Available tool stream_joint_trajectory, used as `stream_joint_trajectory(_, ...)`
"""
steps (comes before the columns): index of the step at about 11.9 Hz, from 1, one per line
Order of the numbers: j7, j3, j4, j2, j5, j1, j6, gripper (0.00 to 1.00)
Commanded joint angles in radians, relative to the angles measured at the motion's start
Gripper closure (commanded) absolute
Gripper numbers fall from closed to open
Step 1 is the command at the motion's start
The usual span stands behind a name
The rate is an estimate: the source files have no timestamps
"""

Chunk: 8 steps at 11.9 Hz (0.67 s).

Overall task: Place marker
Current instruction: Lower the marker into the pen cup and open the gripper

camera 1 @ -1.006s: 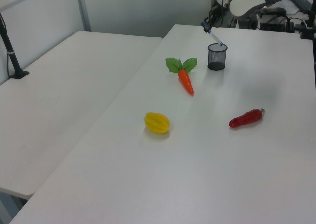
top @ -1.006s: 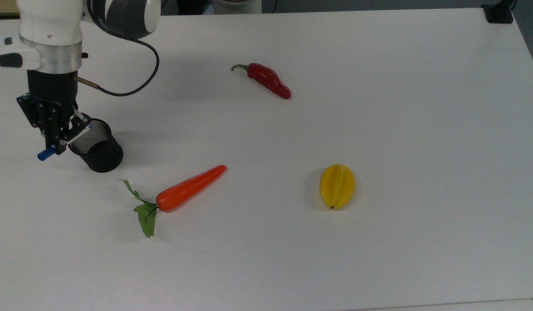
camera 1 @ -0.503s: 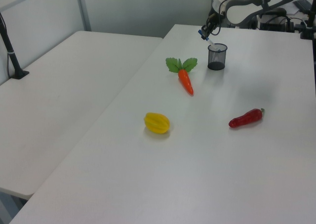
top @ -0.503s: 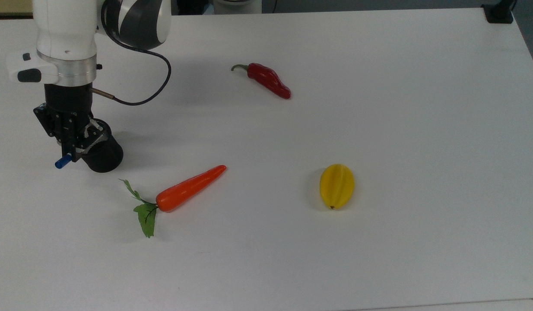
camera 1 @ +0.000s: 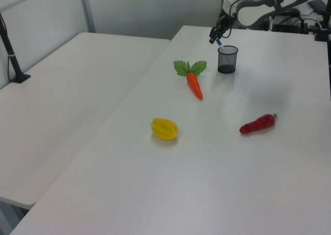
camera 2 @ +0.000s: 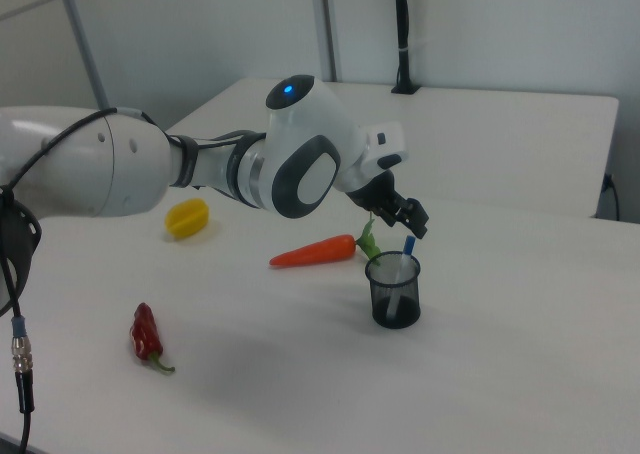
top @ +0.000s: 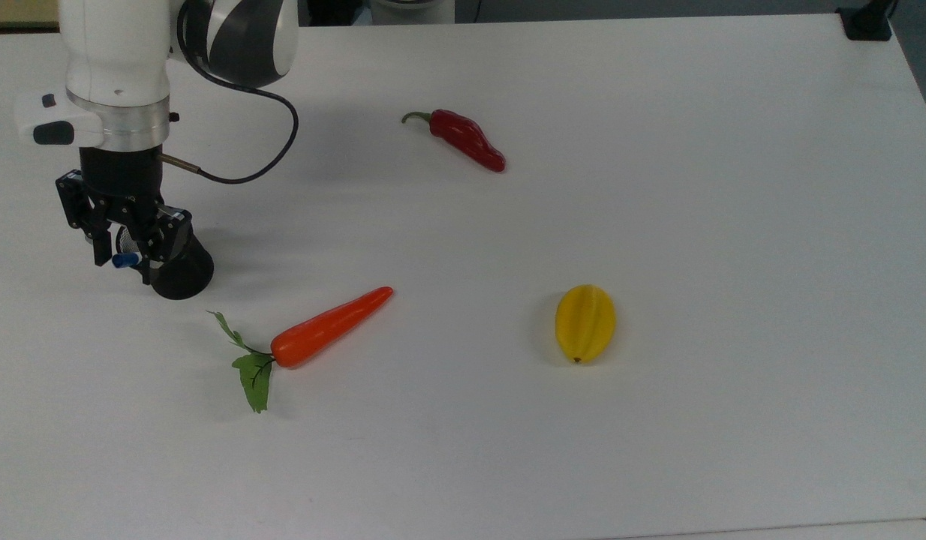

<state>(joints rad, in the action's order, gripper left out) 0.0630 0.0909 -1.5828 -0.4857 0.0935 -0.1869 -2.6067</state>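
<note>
The marker [camera 2: 403, 266] stands leaning inside the black mesh cup [camera 2: 394, 299], its blue cap poking above the rim. In the top view its blue end [top: 122, 260] shows between my fingers, over the cup [top: 181, 274]. My gripper [top: 124, 264] hangs just above the cup's mouth, open, with its jaws spread to either side of the marker's top. In the right view the gripper [camera 2: 400, 217] sits slightly above the blue cap. The left view has the gripper [camera 1: 215, 35] above the cup [camera 1: 227, 59] at the table's far end.
An orange carrot [top: 332, 326] with green leaves lies close to the cup, on the top view's right. A red chili [top: 467, 139] and a yellow star fruit [top: 585, 322] lie farther toward the top view's right on the white table [top: 733, 225].
The gripper moved down a little over the cup with the marker, which now leans inside it. The jaws have since opened and let the marker go.
</note>
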Motion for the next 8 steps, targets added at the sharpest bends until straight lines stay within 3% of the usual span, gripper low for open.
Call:
stream_joint_trajectory(1, 0.023, 0.004, -0.031, 0.029, 0.015, 0.018, -0.015, 0.00)
stream_joint_trajectory(3, 0.026, 0.004, -0.029, 0.039, 0.015, 0.036, 0.011, 0.00)
stream_joint_trajectory(8, 0.026, 0.001, -0.026, 0.145, 0.018, 0.142, 0.267, 0.00)
